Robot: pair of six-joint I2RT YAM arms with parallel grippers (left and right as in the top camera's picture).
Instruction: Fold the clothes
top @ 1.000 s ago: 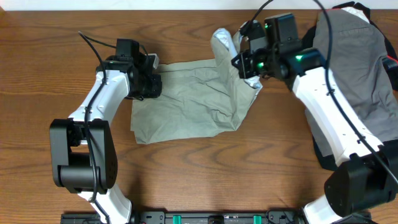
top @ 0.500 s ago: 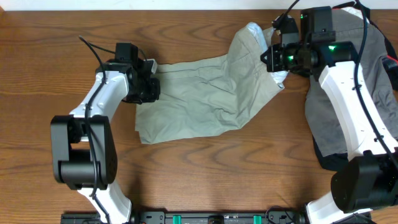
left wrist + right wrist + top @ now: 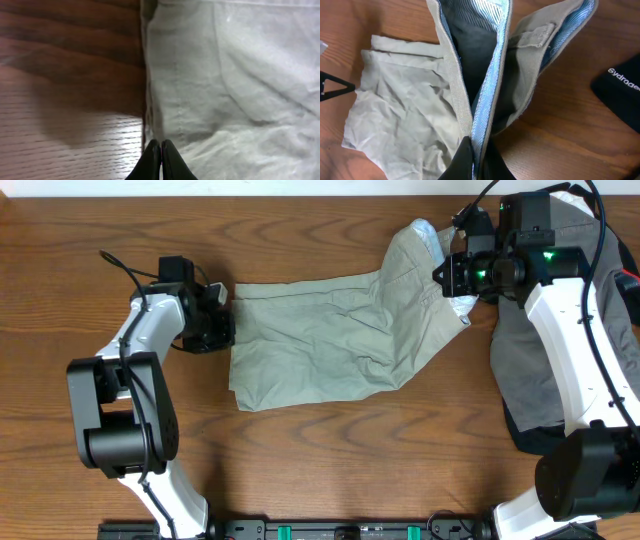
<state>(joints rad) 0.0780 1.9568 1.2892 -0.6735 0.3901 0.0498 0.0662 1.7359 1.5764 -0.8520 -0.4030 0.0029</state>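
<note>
The khaki shorts [image 3: 330, 340] lie stretched across the table, wrinkled. My left gripper [image 3: 222, 325] is shut and empty at the left end; in the left wrist view the closed jaws [image 3: 160, 150] hover over the cloth [image 3: 225, 75] at its edge. My right gripper [image 3: 450, 275] is shut on the waistband at the right end and holds it lifted. In the right wrist view the jaws [image 3: 479, 150] clamp the waistband [image 3: 490, 90], whose whitish-blue striped lining shows.
A darker grey garment [image 3: 570, 290] lies at the far right under my right arm, with a black garment [image 3: 620, 90] beside it. Bare wooden table [image 3: 320, 460] lies in front of the shorts.
Both arms moved apart: the left gripper moved leftward, empty, the right gripper carried the waistband to the right and back. The shorts are now stretched flatter.
</note>
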